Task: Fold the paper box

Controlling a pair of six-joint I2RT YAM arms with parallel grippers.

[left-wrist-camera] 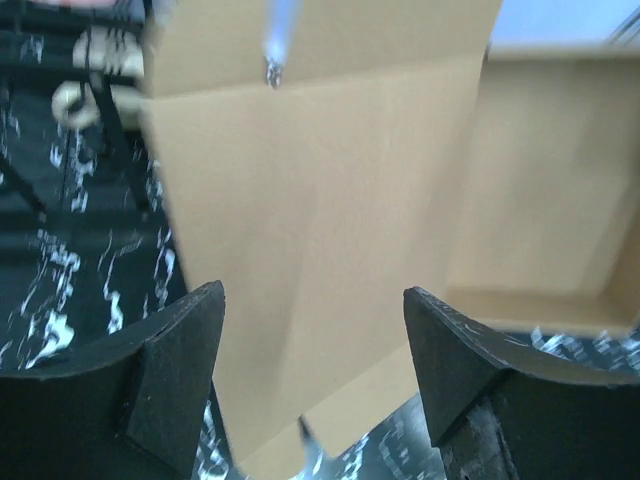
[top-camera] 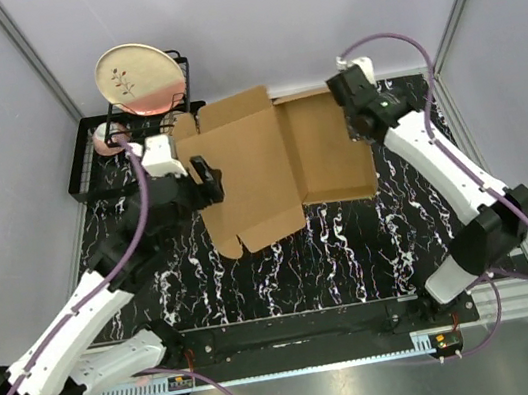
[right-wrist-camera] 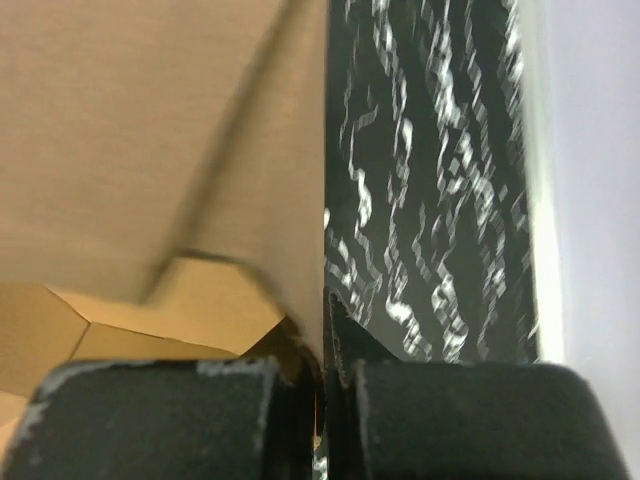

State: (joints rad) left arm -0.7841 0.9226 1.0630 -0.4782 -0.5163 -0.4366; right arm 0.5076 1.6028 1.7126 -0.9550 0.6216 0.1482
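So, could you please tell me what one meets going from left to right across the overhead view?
small pink dish → plate → left gripper, open → paper box → right gripper, shut on the box's right wall. The dish rack spans several of these, so it is left out.

The paper box [top-camera: 268,161] is held centrally above the worktop [top-camera: 335,257]. Behind it, to the left, a dish rack [top-camera: 87,171] is placed, a plate [top-camera: 135,77] stood in it.

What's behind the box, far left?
A black dish rack holding a floral plate and a pinkish cup. The box hides part of the rack's base.
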